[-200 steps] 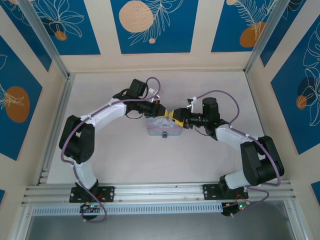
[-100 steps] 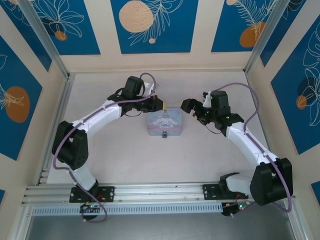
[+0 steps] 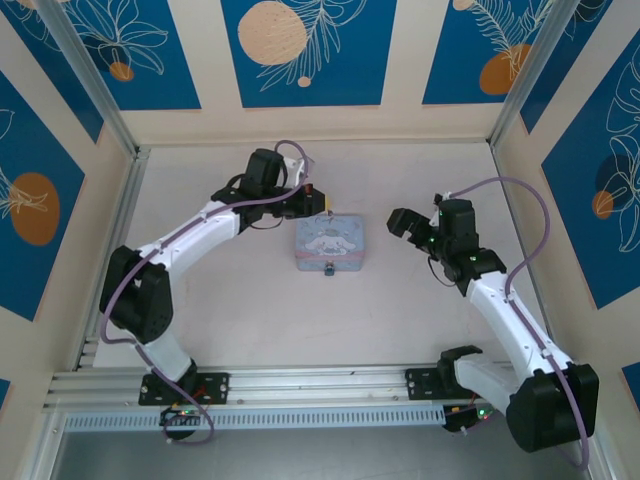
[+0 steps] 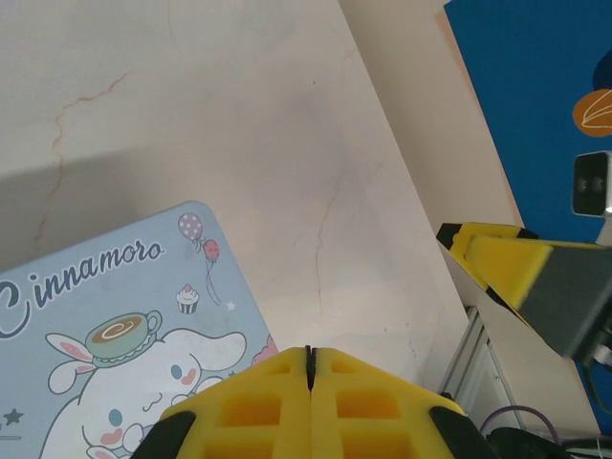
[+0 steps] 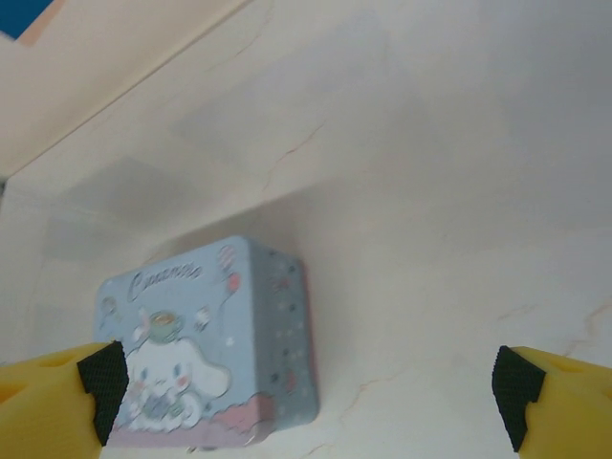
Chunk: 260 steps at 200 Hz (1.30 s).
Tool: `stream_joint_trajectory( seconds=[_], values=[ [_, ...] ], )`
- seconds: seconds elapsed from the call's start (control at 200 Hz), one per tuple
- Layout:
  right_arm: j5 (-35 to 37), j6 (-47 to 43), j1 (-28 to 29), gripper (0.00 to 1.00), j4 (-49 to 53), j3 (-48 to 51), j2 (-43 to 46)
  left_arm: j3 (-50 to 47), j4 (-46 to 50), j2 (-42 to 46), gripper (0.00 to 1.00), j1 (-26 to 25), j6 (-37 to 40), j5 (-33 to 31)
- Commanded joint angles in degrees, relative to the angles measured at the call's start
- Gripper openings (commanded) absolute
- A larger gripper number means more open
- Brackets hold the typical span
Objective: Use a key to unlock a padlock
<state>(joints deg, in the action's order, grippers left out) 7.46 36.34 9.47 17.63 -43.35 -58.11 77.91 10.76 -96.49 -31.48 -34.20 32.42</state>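
Note:
The tiny padlock (image 3: 328, 268) hangs at the near edge of the pale blue cartoon tin (image 3: 328, 243). My left gripper (image 3: 322, 207) hovers over the tin's far edge. In the left wrist view its yellow fingers (image 4: 368, 402) are pressed together, with a thin dark sliver, the key (image 4: 309, 350), pinched in the seam at the tips. My right gripper (image 3: 402, 224) stands a little to the right of the tin, apart from it. In the right wrist view it (image 5: 311, 397) is wide open and empty, facing the tin (image 5: 201, 354).
The tin (image 4: 115, 325) rests on the pale marbled tabletop (image 3: 250, 310). Beige walls with blue panels close in the back and sides. An aluminium rail (image 3: 320, 385) runs along the near edge by the arm bases. One right finger (image 4: 502, 263) shows in the left wrist view.
The two grippers met over the tin a second ago. The right one has opened wide and drawn back to the right; the left has stayed shut and shifted slightly toward the tin's far edge.

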Motion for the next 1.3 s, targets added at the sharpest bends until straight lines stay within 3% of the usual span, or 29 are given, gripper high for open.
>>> stream_joint_trajectory(
  seconds=[0.0,0.125,0.285,0.43,0.7,0.77,0.895,1.17,1.295],
  values=[
    [-9.03,-1.49,-3.52,1.0,-1.46,-0.26,-1.43,-0.57,-2.77,2.46,0.0,-0.36,-0.82,-1.42],
    [-16.05,1.59,-3.22,0.99,-6.85,1.95,-0.89,-0.82,-3.12,2.85,0.0,-0.35,-1.16,-2.08],
    [-9.43,4.18,0.64,1.0,-2.31,-1.7,-2.39,-1.48,-3.9,3.86,0.0,-0.34,-1.48,-3.21],
    [-17.64,7.78,1.25,1.0,-10.56,-0.06,-2.69,-2.7,-5.86,4.43,0.0,-0.28,-2.58,-4.03],
    [-31.35,23.23,1.45,0.73,-30.8,0.87,-11.6,-6.94,-11.91,6.12,0.0,-0.25,-6.74,-6.51],
    [-34.09,27.39,1.93,0.71,-37.28,0.86,-14.84,-8.44,-14.17,6.78,0.0,-0.27,-8.37,-7.65],
    [-35.78,32.68,3.82,0.66,-45.11,-0.35,-19.65,-11.75,-18.85,8.05,0.0,-0.24,-11.64,-9.58],
    [-37.7,37.1,8.25,0.41,-54.22,-4.4,-27.56,-16.28,-26.25,8.94,0.0,-0.08,-17.82,-10.89],
    [-37.52,37.66,9.72,0.36,-55.88,-5.58,-29.87,-18.02,-29.55,8.96,0.0,-0.09,-20.59,-11.24]
  ],
)
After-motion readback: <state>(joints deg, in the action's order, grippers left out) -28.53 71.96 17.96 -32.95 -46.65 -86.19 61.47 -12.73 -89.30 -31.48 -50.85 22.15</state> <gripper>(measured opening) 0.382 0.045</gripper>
